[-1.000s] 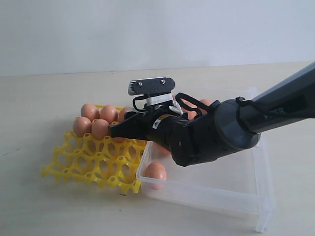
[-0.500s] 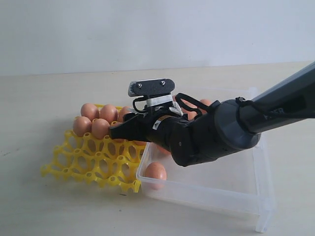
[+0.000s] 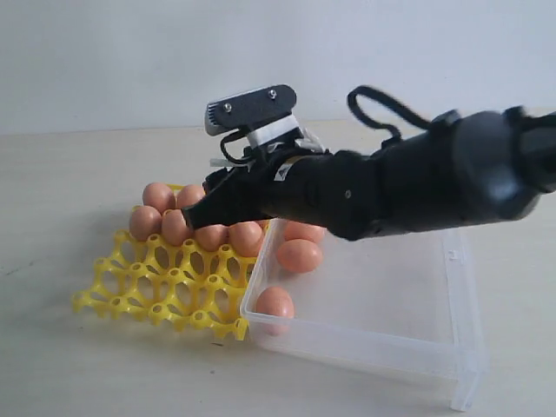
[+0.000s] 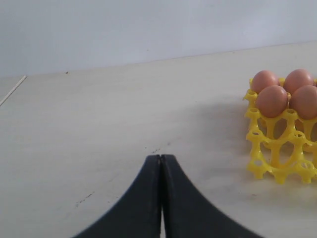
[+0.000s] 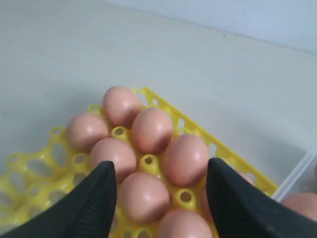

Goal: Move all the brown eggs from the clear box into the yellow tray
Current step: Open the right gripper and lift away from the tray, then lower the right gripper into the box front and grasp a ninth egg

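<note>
The yellow tray (image 3: 148, 287) holds several brown eggs (image 3: 178, 226) in its far rows. My right gripper (image 3: 207, 211) hangs open just above those eggs, with nothing between its fingers. In the right wrist view the open right gripper (image 5: 159, 167) straddles the seated brown eggs (image 5: 185, 158) in the yellow tray (image 5: 29, 173). Three more brown eggs (image 3: 298, 254) show in the clear box (image 3: 391, 347), one of them at its near left corner (image 3: 274, 306). My left gripper (image 4: 161, 157) is shut and empty over bare table, off to the side of the yellow tray (image 4: 270, 153).
The clear box butts against the tray's right side, and its corner (image 5: 303, 171) shows in the right wrist view. The tray's near rows of cups (image 3: 174, 300) hold nothing. A pale wall stands behind the table.
My right gripper and arm have risen from low over the tray's back right. Eggs in the tray and in the box that the arm covered now show.
</note>
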`<move>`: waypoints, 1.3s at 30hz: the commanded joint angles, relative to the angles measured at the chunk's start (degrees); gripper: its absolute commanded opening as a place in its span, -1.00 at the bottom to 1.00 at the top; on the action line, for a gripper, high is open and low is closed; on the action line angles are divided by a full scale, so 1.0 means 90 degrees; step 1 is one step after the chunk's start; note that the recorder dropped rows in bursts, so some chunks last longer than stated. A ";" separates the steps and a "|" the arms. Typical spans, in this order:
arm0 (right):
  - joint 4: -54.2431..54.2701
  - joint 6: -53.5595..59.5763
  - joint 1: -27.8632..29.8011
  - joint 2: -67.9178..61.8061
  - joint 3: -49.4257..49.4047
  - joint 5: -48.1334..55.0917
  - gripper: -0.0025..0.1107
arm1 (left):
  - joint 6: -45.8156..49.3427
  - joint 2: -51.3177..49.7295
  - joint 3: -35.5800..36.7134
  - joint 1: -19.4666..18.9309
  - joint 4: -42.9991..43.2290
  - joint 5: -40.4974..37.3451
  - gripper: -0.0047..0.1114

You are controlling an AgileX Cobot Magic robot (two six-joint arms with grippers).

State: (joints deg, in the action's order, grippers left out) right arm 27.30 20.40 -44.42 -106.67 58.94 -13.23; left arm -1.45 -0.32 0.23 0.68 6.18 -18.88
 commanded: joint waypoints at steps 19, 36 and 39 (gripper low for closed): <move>-0.2166 0.1562 0.1472 0.0435 0.1355 0.6065 -0.11 | -0.0028 0.0036 -0.0026 -0.0008 -0.0042 0.0088 -0.92; -0.2205 0.2397 0.1456 -0.0514 0.1775 0.5554 0.18 | -0.0028 0.0036 -0.0026 -0.0008 -0.0042 0.0088 -0.92; -0.2218 0.2397 0.1456 -0.0588 0.1775 0.5384 0.19 | -0.0028 0.0036 -0.0026 -0.0008 -0.0042 0.0088 -0.92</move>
State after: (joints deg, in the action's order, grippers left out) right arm 7.07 41.49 -31.30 -111.17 74.53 36.83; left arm -1.45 -0.32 0.23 0.68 6.18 -18.88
